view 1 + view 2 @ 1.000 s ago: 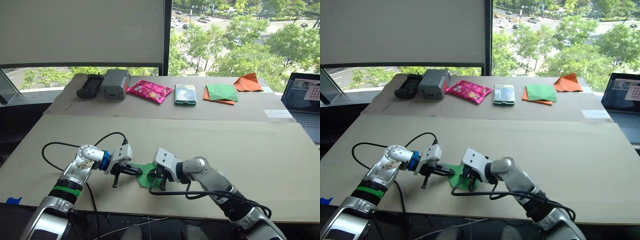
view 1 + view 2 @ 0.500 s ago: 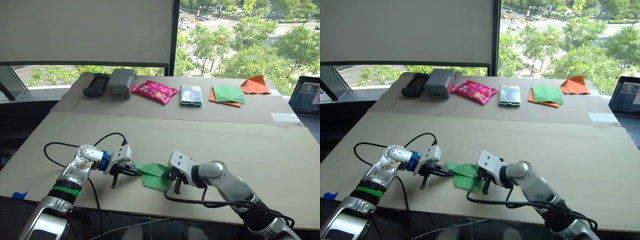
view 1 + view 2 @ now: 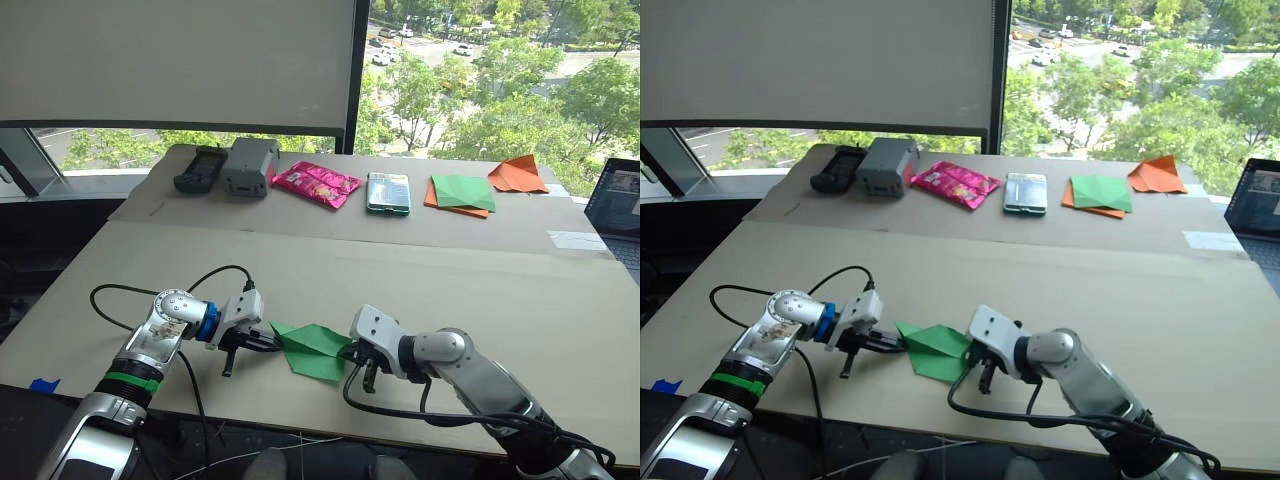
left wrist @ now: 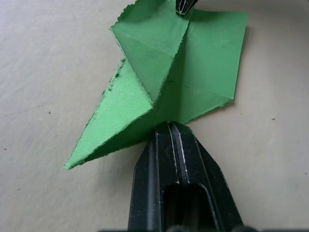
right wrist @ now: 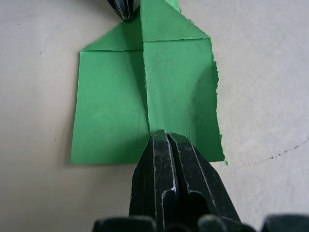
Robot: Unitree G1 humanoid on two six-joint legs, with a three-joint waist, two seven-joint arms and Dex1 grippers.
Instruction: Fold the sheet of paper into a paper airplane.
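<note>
While two grippers touch it, one sheet of paper [image 3: 315, 350] lies part-folded.

Both my arms reach low over the near table edge, wrists turned inward so the grippers face each other. My left gripper [image 3: 268, 343] is pinched tight on one end of the paper [image 3: 315, 349]. My right gripper [image 3: 351, 353] is pressed down on the opposite end, its elbow bent out to my right.
</note>
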